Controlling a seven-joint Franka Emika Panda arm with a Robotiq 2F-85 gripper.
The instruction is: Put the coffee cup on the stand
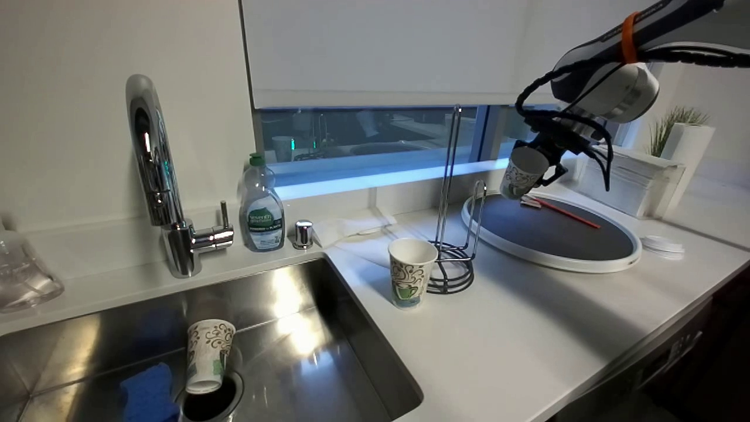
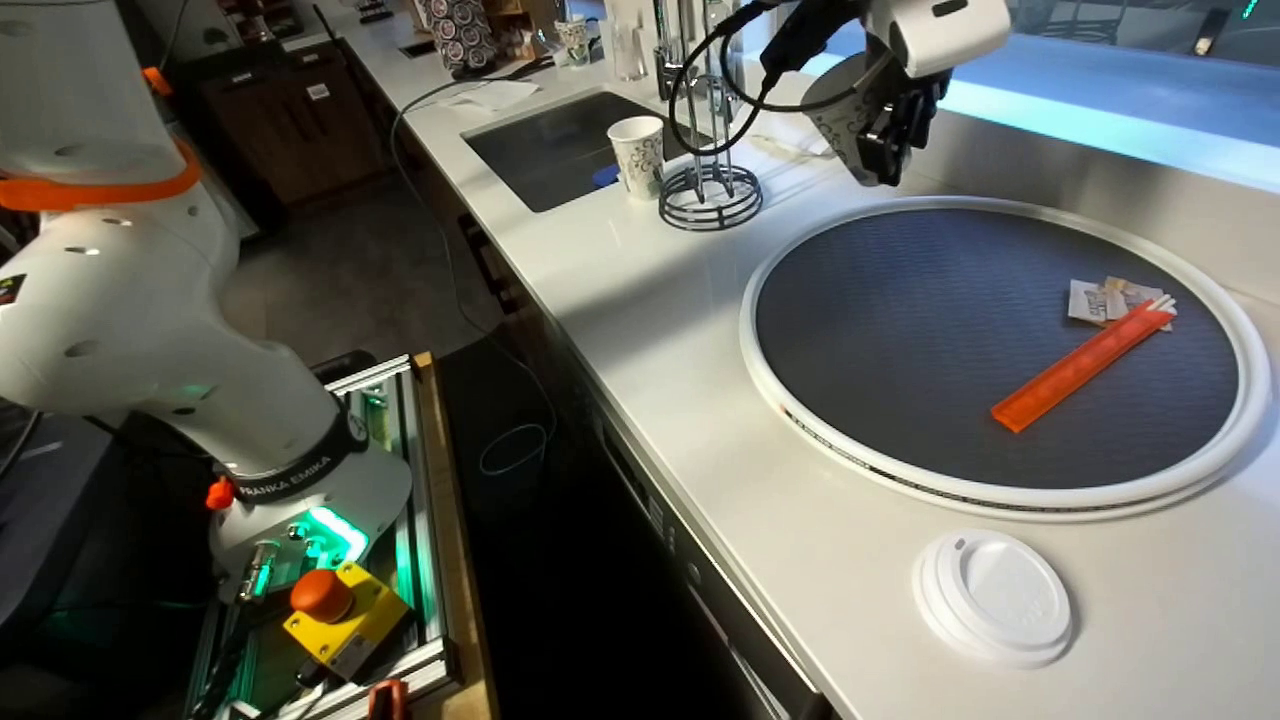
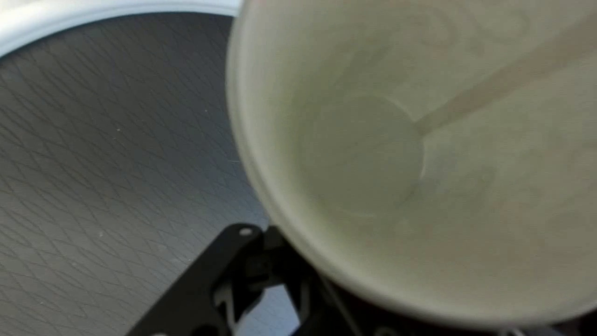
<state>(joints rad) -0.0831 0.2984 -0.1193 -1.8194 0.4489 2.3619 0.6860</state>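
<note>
The coffee cup (image 1: 520, 176) is a paper cup with a brown swirl pattern; no handle shows on it. It also shows in an exterior view (image 2: 838, 108). My gripper (image 1: 542, 159) is shut around it and holds it tilted in the air, over or near the round tray. In the wrist view the open mouth of the cup (image 3: 373, 154) fills most of the picture; one black finger shows beside its rim, the other is mostly hidden. The stand (image 1: 448, 258), a wire upright with a round base, stands on the counter; it also shows in an exterior view (image 2: 710, 215).
A second patterned cup (image 1: 410, 278) stands right beside the stand's base. The sink (image 1: 375, 357) holds a lying cup (image 1: 208, 354) and a blue sponge (image 1: 149, 390). The round tray (image 2: 850, 470) carries an orange-red chopstick wrapper (image 2: 1080, 370). White lids (image 2: 1000, 600) lie near it.
</note>
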